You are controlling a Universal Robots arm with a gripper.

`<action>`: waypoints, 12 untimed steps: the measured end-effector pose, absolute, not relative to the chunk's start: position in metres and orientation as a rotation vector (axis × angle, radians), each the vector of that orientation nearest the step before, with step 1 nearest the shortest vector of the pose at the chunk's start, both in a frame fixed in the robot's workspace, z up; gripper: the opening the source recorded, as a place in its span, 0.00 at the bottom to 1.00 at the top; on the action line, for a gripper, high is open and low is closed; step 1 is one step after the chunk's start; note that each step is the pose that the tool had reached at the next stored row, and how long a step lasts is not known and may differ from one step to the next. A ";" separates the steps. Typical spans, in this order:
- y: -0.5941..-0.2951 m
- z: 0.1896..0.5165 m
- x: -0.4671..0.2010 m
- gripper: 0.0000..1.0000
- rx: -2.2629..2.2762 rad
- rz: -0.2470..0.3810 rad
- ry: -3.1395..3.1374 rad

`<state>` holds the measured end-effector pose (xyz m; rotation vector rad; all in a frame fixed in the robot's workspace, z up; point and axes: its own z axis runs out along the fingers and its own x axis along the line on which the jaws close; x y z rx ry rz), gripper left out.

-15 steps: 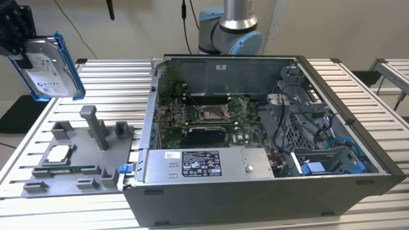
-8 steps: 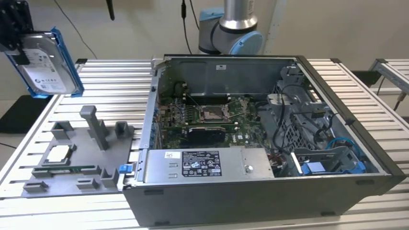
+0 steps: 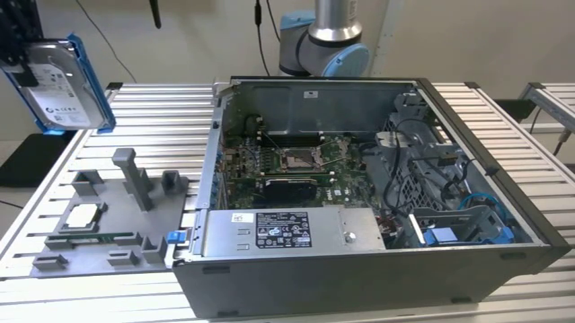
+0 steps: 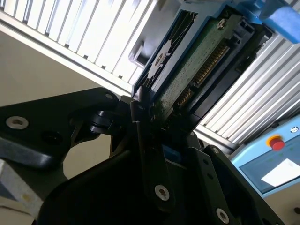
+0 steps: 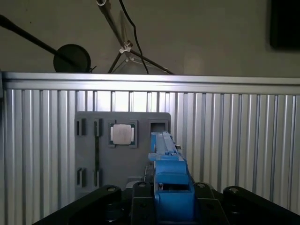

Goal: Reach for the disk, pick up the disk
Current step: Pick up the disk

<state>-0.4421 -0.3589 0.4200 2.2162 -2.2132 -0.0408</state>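
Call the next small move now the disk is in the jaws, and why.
Probably just hold the grip steady. The gripper has its jaws shut on the disk, which hangs upright, clear of the grey tray and touching nothing else. The pick looks done.

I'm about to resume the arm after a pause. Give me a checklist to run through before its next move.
1. Black pincer shut on blue-framed silver-grey rectangular disk: ok.
2. Disk lifted clear of grey plastic fixture plate: ok.
3. Square silver chip seated in plate: ok.
4. Grip firm enough against slipping: cannot tell.
5. Disk clear of open grey computer case: ok.
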 end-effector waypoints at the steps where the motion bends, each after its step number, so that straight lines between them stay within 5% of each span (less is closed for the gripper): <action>1: -0.359 0.421 -0.442 0.00 2.216 -0.041 -2.213; 12: -0.359 0.430 -0.444 0.00 2.217 -0.040 -2.214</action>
